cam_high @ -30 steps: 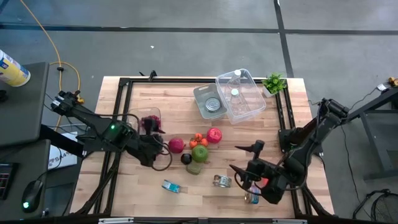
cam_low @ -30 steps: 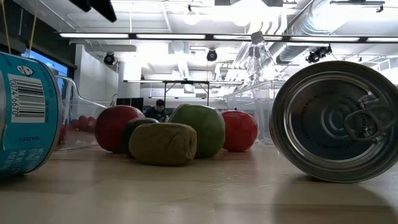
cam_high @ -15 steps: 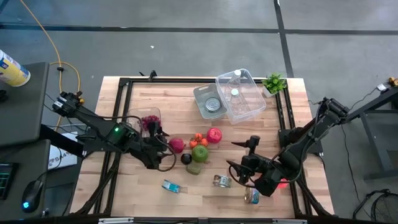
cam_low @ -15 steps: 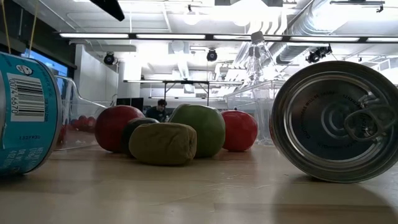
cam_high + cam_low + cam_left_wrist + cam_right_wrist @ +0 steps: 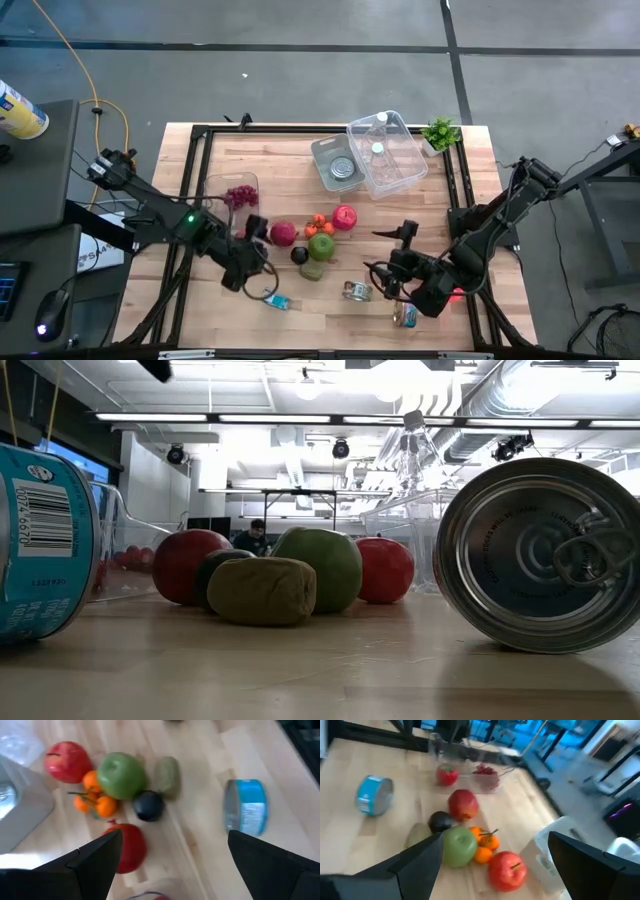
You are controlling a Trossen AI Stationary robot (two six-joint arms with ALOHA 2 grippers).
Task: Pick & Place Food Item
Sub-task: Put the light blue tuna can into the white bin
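Note:
A cluster of fruit sits mid-table: a dark red fruit [image 5: 284,234], green apple [image 5: 321,246], oranges [image 5: 318,224], red apple [image 5: 345,216], dark avocado [image 5: 299,255] and olive kiwi [image 5: 312,270]. A blue can [image 5: 275,299] lies on its side nearer the near edge. My left gripper [image 5: 256,252] hovers open just left of the cluster, above the table. In the left wrist view the gripper [image 5: 170,870] faces the dark red fruit [image 5: 129,847] and the blue can [image 5: 245,812]. My right gripper [image 5: 390,258] is open to the right of the cluster, and in its wrist view the gripper [image 5: 490,870] looks over the green apple [image 5: 459,847].
A silver can [image 5: 357,291] and another can [image 5: 405,316] lie near the near edge. A clear tub of red grapes stands at the left. A bin holding a can [image 5: 335,165], a clear box with bottles [image 5: 388,150] and a small plant [image 5: 440,133] stand at the far right.
My left gripper has moved from beside the grape tub toward the near edge, now hovering between the fruit cluster and the blue can. My right arm has hardly moved.

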